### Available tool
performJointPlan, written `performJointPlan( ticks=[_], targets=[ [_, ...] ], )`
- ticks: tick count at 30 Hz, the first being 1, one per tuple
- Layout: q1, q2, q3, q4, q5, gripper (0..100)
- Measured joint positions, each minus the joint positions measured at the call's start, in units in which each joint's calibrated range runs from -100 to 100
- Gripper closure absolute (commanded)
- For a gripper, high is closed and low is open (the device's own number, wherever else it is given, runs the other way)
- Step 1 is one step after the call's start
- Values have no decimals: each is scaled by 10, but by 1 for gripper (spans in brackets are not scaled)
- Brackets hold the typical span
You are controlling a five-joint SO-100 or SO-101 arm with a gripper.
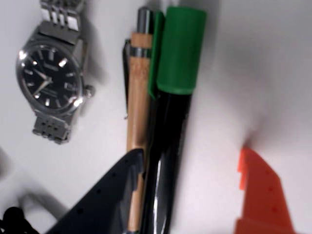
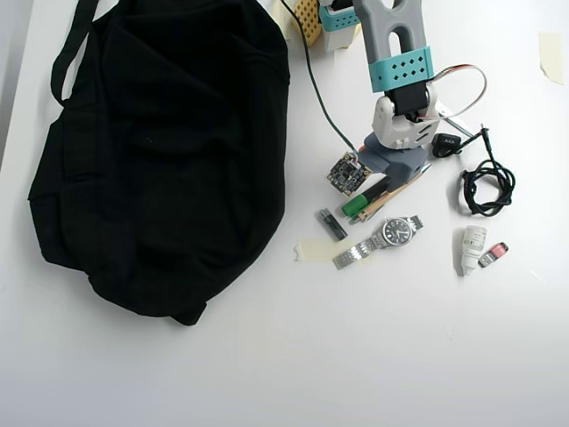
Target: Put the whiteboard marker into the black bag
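In the wrist view the whiteboard marker (image 1: 171, 122), black with a green cap, lies on the white table beside a tan wooden pen (image 1: 138, 87). My gripper (image 1: 191, 156) is open and low over them. Its dark finger (image 1: 109, 195) is above the pen, left of the marker, and its orange finger (image 1: 263, 195) stands apart to the right. In the overhead view the gripper (image 2: 380, 185) covers only one end of the marker; the green cap (image 2: 354, 205) and part of the black body show. The black bag (image 2: 160, 151) lies at the left, well apart from the gripper.
A steel wristwatch (image 2: 396, 233) (image 1: 48, 80) lies just beside the pen. Nearby are a small dark stick (image 2: 331, 222), a piece of tape (image 2: 311, 251), a white bottle (image 2: 473, 247), a coiled black cable (image 2: 484, 182) and a small circuit board (image 2: 348, 173).
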Motion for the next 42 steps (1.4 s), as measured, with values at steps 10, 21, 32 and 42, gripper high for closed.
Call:
performJointPlan(
  ticks=[10, 21, 32, 42],
  targets=[
    [12, 13, -3, -3, 0, 98],
    [15, 3, -29, 28, 1, 98],
    [207, -68, -285, 285, 101, 98],
    [384, -68, -380, 319, 111, 98]
  ],
)
